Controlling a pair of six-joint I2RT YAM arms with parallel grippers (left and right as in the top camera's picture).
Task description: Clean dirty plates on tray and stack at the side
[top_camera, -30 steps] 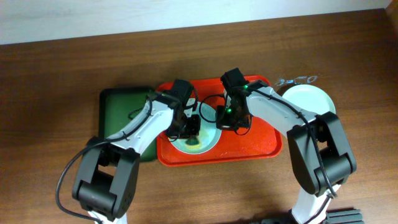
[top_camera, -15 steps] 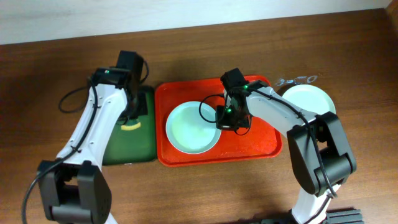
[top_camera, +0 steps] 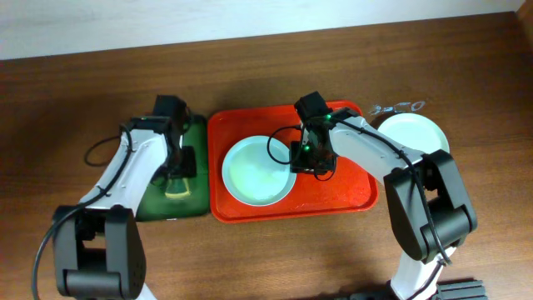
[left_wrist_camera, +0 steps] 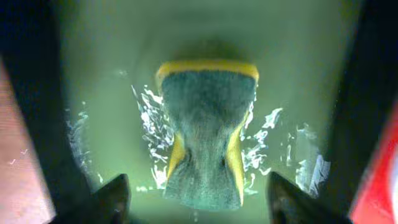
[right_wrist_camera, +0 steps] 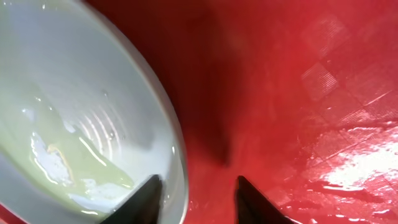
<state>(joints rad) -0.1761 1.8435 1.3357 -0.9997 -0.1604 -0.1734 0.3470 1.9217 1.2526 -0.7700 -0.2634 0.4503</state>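
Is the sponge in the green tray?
Yes, in: the yellow-and-green sponge lies flat in the wet dark green plastic tray.

A yellow-edged sponge (left_wrist_camera: 205, 143) lies in the wet green tray (top_camera: 151, 198) on a table (top_camera: 83, 83).

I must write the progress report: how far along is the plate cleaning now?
Looks done: one white plate lies on the table right of the red tray. In hand: the mint plate on the tray shows a yellowish wet film; the right gripper straddles its rim, open. The sponge lies under the open left gripper. Left: stacking that plate aside.
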